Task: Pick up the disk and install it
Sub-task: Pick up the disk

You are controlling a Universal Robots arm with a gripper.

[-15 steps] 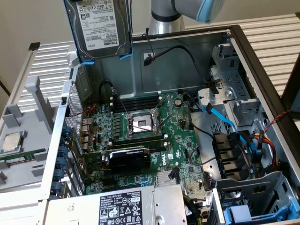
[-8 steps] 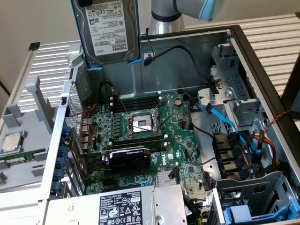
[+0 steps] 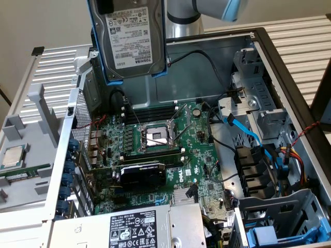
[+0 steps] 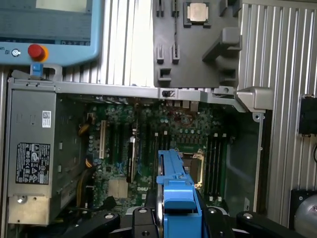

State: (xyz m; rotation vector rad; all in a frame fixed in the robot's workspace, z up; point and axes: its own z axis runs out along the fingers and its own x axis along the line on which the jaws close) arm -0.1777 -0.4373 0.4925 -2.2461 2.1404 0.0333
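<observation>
On a white ribbed metal tabletop (image 3: 57, 67) an open grey steel computer case (image 3: 207, 57) lies on its side. Its green motherboard (image 3: 196, 155) faces up, and a silver power supply box (image 3: 134, 227) sits at the bottom of the exterior view. At the exterior view's left, a grey plastic fixture tray (image 3: 31, 129) carries a small square silver CPU chip (image 3: 13, 156). A second blue drive carrier (image 3: 269, 235) sits in the bay at the lower right.

The silver-grey metal disk (image 3: 132, 39), white label outward and clipped in its blue plastic frame, hangs at the top of the frame, well above the motherboard, straight below my claw (image 3: 106, 5). In the wrist view the disk (image 4: 173, 188) stands edge-on between my black fingers (image 4: 141, 220). My claw (image 4: 177, 217) is partly closed, pinching the frame from both sides and touching nothing else.
</observation>
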